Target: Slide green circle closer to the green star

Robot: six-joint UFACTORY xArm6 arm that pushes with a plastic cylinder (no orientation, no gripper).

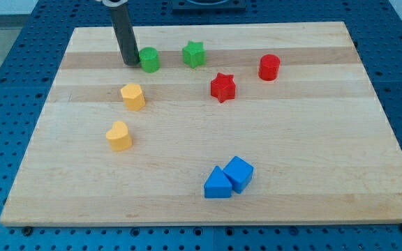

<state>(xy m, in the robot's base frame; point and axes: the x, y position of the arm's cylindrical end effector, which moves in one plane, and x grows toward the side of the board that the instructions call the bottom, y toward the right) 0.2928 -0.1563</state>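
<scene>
The green circle [149, 60] is a short green cylinder near the view's top, left of centre. The green star [194, 54] stands a short way to its right, with a gap of bare wood between them. My tip [130, 63] is the lower end of the dark rod and sits right against the green circle's left side, touching it or very nearly so. The rod rises from there to the view's top edge.
A red star [222, 87] and a red cylinder [269, 67] lie right of the green star. Two yellow blocks [133, 96] [119, 136] lie below the green circle. A blue triangle [218, 184] and blue cube [239, 172] touch near the bottom. The wooden board [313, 153] rests on a blue pegboard.
</scene>
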